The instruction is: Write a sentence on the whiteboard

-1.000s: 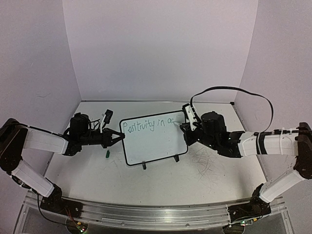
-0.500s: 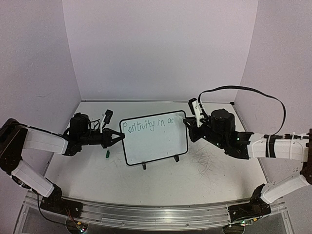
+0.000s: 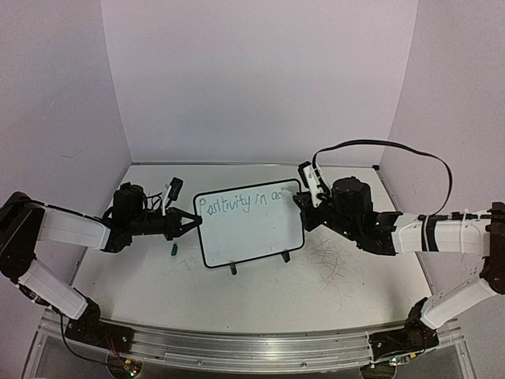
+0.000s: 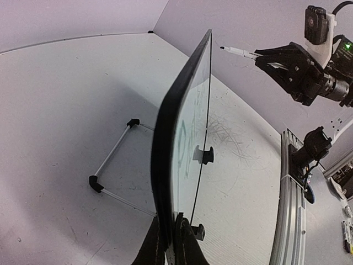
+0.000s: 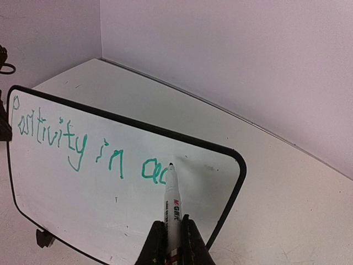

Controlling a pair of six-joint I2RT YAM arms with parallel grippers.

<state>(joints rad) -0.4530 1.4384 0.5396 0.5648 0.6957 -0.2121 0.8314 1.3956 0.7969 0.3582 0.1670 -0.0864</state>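
the sentence [image 5: 71, 144]: thin green handwriting along the top of the whiteboard [image 3: 251, 237], so far reading "positivity in ac", the last letter ragged. the line slopes a little upward toward the board's right end.

whiteboard: small, white, black rim, rounded corners. it stands near the middle of the bench [image 3: 260, 300], tilted slightly back on two black feet [image 3: 233, 268] with a wire stand [image 4: 113, 153] behind it. the lower part of the face is unwritten.

marker [image 5: 172, 201]: white barrel, dark tip. the tip sits right at the end of the last green letter, near the top right corner of the board. cannot tell whether the tip touches the surface or is just off it.

right jaws: shut on the marker's barrel, holding it pointed at the board. the right arm [image 3: 430, 234] reaches in from the right, with a black cable looping above it.

left jaws: shut on the board's left edge, pinching the black rim. the left arm [image 3: 71, 229] lies low across the bench.

green cap [image 3: 173, 250]: lying on the bench beside the left jaws, near the board's lower left corner.

faint grey scribbles [image 3: 331, 257]: on the bench, right of the board.
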